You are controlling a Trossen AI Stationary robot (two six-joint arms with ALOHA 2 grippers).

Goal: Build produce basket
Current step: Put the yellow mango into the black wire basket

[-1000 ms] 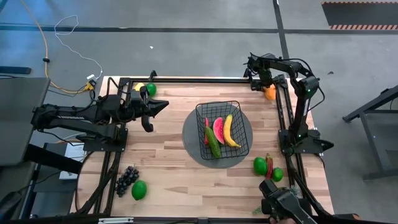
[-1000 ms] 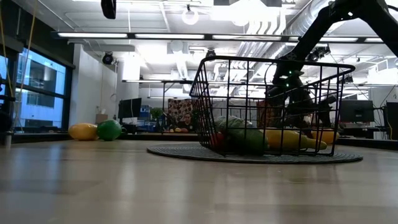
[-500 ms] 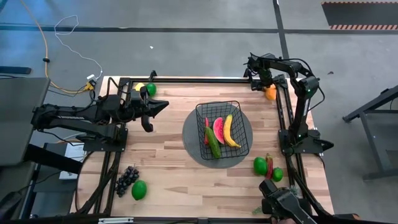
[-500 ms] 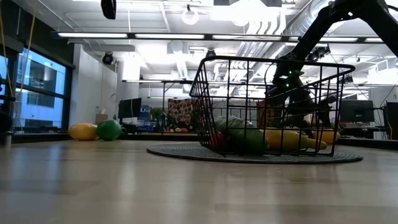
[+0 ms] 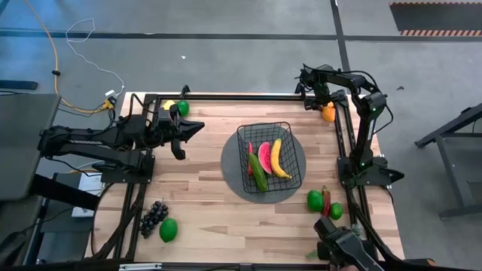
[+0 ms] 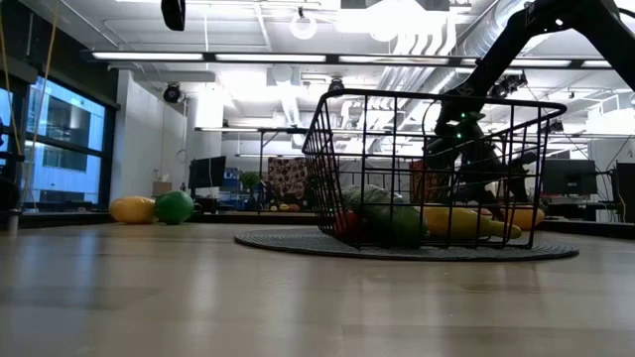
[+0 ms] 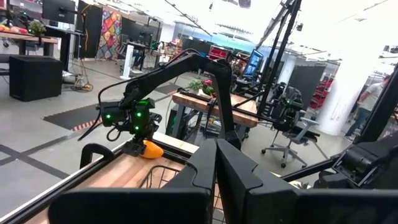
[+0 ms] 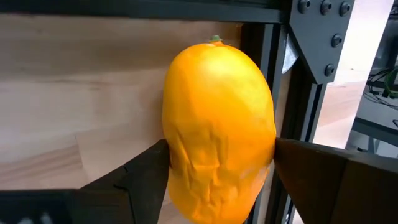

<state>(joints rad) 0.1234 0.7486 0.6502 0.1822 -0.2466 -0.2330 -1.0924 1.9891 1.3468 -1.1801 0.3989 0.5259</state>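
Now | basket (image 5: 265,156): banana (image 5: 279,159), watermelon slice (image 5: 264,157), cucumber (image 5: 258,172) | right end effector (image 5: 325,108) fingers touching orange (image 8: 217,127)

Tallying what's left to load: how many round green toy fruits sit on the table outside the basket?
4: one round green toy fruit at the far left corner, one near the grapes at the near left, two by the right edge. Others may be hidden.
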